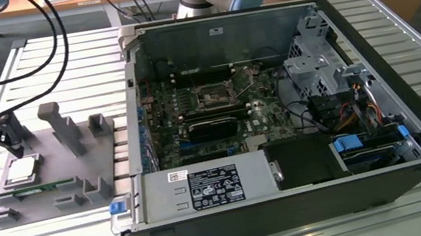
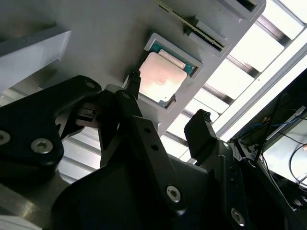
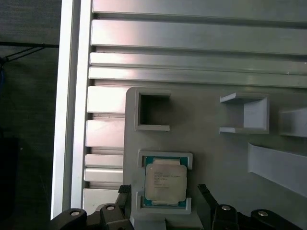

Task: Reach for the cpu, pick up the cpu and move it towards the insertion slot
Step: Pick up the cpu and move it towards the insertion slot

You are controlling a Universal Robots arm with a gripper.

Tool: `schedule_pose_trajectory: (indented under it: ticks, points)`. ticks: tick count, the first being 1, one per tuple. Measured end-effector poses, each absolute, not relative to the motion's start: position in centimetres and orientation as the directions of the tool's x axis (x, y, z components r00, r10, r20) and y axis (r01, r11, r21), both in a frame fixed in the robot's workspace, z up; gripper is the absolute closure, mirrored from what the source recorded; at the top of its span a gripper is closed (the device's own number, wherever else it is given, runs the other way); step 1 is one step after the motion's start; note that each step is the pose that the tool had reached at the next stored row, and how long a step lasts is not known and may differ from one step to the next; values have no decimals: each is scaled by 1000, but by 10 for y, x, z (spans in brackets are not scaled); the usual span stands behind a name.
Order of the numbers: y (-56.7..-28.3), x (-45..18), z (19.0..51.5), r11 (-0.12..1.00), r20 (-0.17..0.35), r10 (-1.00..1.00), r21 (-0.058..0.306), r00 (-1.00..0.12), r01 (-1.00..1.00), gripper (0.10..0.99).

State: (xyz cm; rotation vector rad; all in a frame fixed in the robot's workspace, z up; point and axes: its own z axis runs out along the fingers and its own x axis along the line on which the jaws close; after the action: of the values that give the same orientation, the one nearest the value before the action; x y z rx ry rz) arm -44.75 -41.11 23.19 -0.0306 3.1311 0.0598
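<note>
An open desktop computer case [image 1: 250, 224] lies on a slatted aluminium table [image 1: 404, 22], its motherboard [image 1: 164, 109] exposed. A grey plastic fixture tray [image 1: 77, 167] sits just beside it, toward the exterior view's left. The arm's gripper [image 1: 8, 139] hangs over that tray with its fingers [image 2: 199, 134] spread apart and nothing between them. The insertion slot [image 1: 214, 97], a metal-framed socket near the board's middle, lies well apart from the gripper. The cpu [image 3: 165, 181] sits flat in its square tray recess, near a green memory stick [image 1: 35, 191] and directly below the parted fingers. The reach looks nearly complete and the pick-up is not yet made. A grasp would likely call for a straight descent, with the fingers bracketing opposite edges of the chip before closing.
</note>
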Motion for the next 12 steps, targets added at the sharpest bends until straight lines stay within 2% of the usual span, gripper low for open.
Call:
schedule_pose_trajectory:
  ticks: [12]
  points:
    - [-414, -447, 215, 999, -10, -19, 38, -1000, -19, 439]
